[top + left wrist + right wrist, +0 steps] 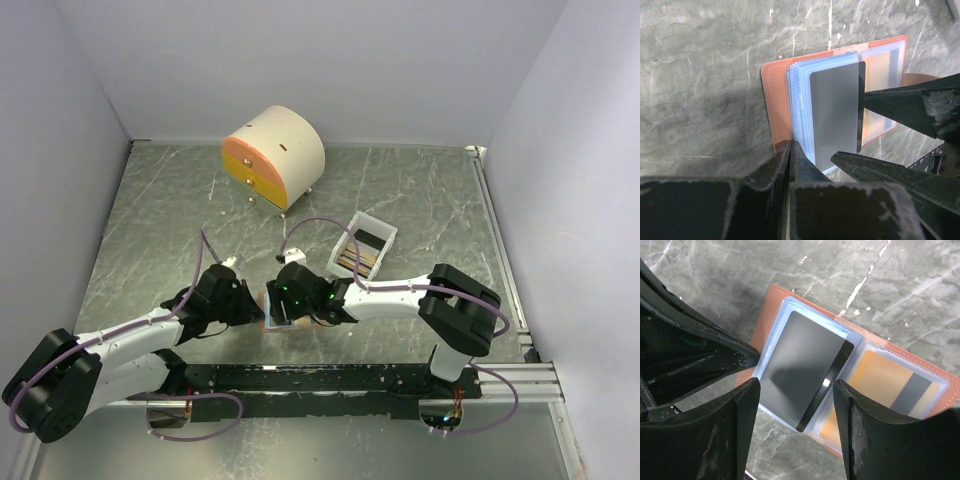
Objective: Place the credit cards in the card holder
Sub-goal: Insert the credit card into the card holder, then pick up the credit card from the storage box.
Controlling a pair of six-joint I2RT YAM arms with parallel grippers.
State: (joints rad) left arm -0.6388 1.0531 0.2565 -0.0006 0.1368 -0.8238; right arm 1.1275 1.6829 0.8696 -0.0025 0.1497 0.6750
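One salmon-pink leather-like folding card holder (775, 100) is counted, with two at it: one dark grey credit card (800, 370) and one gold credit card (875, 375). One small white rectangular tray (380, 224), one round cream cabinet (275, 155) and two black claws, the left claw (791, 145) and the right claw (796, 385), are also counted.

Top view: card holder (270, 312) largely concealed beneath left gripper (258, 308) and right gripper (292, 305); contents of white tray (376, 221) too small to identify. Right wrist view: one corner of the card holder cut off by the frame edge.
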